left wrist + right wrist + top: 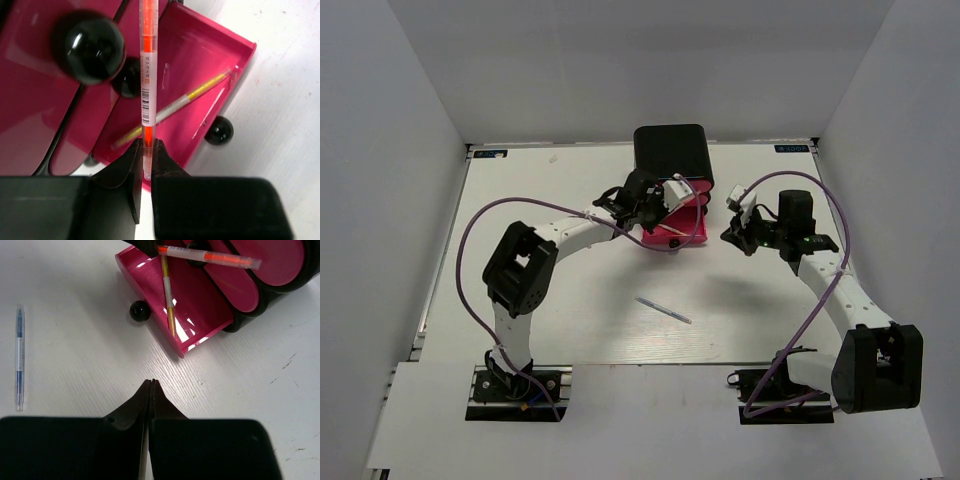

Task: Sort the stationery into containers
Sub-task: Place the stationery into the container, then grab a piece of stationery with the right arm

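Observation:
The containers are pink-fronted drawers with black knobs (92,47) in a black box (670,148). The lowest drawer (210,55) is pulled out, and a thin yellow pen (195,95) lies slanted inside it. My left gripper (148,144) is shut on the end of an orange pen (148,60), holding it above the open drawer and the drawer fronts. My right gripper (151,382) is shut and holds nothing; it hovers over bare table to the right of the open drawer (200,315). A thin blue pen (19,357) lies on the table, away from both grippers.
The open drawer's round black knob (140,311) sticks out toward the table's middle. The blue pen (663,310) lies between the two arms, nearer the front edge. White walls enclose the table on three sides.

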Motion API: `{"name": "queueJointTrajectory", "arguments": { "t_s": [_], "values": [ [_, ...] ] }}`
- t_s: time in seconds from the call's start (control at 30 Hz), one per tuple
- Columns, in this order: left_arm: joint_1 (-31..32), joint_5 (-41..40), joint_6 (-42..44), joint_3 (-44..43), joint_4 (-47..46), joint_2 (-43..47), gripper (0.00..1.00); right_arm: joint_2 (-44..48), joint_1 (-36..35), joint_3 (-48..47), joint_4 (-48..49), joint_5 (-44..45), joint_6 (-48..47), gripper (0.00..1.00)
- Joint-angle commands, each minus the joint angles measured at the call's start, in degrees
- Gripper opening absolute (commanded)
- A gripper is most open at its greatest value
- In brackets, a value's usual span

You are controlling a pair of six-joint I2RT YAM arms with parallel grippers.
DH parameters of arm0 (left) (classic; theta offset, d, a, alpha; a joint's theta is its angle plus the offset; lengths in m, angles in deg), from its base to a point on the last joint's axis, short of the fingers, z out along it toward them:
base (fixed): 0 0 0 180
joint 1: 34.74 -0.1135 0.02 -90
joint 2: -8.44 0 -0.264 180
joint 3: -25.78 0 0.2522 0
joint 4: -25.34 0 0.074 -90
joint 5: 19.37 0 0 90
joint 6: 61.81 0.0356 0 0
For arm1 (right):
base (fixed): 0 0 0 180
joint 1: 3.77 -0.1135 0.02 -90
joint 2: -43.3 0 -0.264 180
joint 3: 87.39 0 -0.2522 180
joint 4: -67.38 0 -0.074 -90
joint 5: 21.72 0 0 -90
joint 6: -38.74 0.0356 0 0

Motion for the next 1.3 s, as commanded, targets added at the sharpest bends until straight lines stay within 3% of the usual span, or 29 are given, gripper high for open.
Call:
{"name": "queueJointTrajectory", "arguments": {
  "t_s": [0.0, 0.07, 0.17, 0.2, 0.23, 0.3, 0.33, 0.47, 0.53, 0.57, 0.63, 0.7, 0.73, 0.83, 0.87, 0.9, 0.93, 1.0, 1.1, 1.17, 1.2, 1.27],
  "values": [
    [0.2, 1.5, 0.9, -2.7, 0.4, -1.4, 0.00, 1.1, 0.5, -0.9, -0.1, -0.1, 0.3, 0.00],
    [0.2, 1.5, 0.9, -3.2, 0.4, -2.1, 0.00, 0.8, 0.5, -1.0, -0.1, 0.0, 0.1, 0.00],
    [0.2, 1.0, 0.9, -3.2, 0.4, -2.1, 0.06, 0.8, 0.5, -0.9, -0.1, -0.1, 0.1, 0.12],
    [0.2, 1.0, 0.9, -2.5, 0.4, -2.1, 0.09, 0.6, 0.5, -0.9, -0.3, -0.1, -0.1, 0.23],
    [0.2, 0.0, 0.9, -2.5, 0.4, -2.1, 0.19, 0.8, 0.5, -0.9, -0.4, -0.5, -0.3, 0.31],
    [0.2, -0.8, 0.9, -1.2, -0.2, -1.4, 0.23, 0.7, 0.5, -0.5, -1.0, -1.3, -0.8, 0.46],
    [0.2, -0.8, 0.9, -1.2, -0.2, -0.5, 0.33, 0.6, 0.5, -0.3, -1.1, -2.9, -2.1, 0.55],
    [0.2, -2.4, 0.9, 0.7, -2.1, 2.4, 0.53, 0.5, 0.5, 0.4, -3.5, -6.8, -5.1, 0.71],
    [0.2, -2.4, 0.9, 0.7, -2.1, 2.9, 0.55, 0.5, 0.6, 0.6, -4.0, -8.1, -7.4, 0.76],
    [1.0, -2.9, 0.9, 0.7, -1.6, 3.8, 0.61, 0.5, 0.5, 0.8, -4.4, -8.5, -8.0, 0.90],
    [1.5, -2.9, 0.9, 0.7, -1.0, 5.8, 0.65, 0.6, 0.4, 1.2, -5.7, -10.2, -11.8, 0.90],
    [1.5, -2.9, -0.2, 0.2, -1.0, 7.9, 0.94, 0.5, 0.4, 1.6, -5.2, -11.0, -13.5, 0.90],
    [1.5, -2.9, -0.9, 0.9, -1.0, 10.9, 1.00, -0.2, 0.4, 2.9, -4.8, -10.4, -13.9, 0.90],
    [1.5, -4.7, -6.1, 3.9, -1.0, 16.9, 1.00, -3.8, 0.1, 0.9, -9.9, -11.8, -18.5, 0.90],
    [1.5, -5.7, -8.0, 4.4, -0.1, 18.9, 1.00, -6.7, 0.1, -0.5, -16.9, -13.7, -20.8, 0.86],
    [1.5, -7.0, -12.8, 5.9, 0.5, 22.9, 1.00, -9.4, 0.0, -1.9, -20.7, -17.1, -24.0, 0.63],
    [1.5, -9.9, -15.7, 6.9, 1.4, 25.1, 1.00, -10.2, -0.2, -4.3, -23.6, -18.4, -30.8, 0.52],
    [0.4, -13.3, -26.3, 11.1, 4.0, 31.7, 1.00, -9.2, -2.7, -2.3, -23.7, -18.4, -30.4, 0.28],
    [0.4, -19.7, -36.9, 18.5, 8.9, 38.5, 1.00, -4.1, -9.1, 3.9, -13.5, -12.5, -25.2, 0.30],
    [0.4, -19.8, -45.4, 25.6, 9.6, 45.9, 1.00, -3.9, -13.4, 5.0, -9.2, -8.5, -21.8, 0.32],
    [0.4, -19.8, -47.7, 28.0, 9.6, 48.2, 1.00, -4.5, -14.8, 4.7, -8.9, -6.2, -15.6, 0.34],
    [0.4, -20.5, -54.5, 34.5, 10.8, 55.1, 1.00, -7.0, -20.3, 3.4, -8.2, -3.9, -11.8, 0.41]
  ]
}}
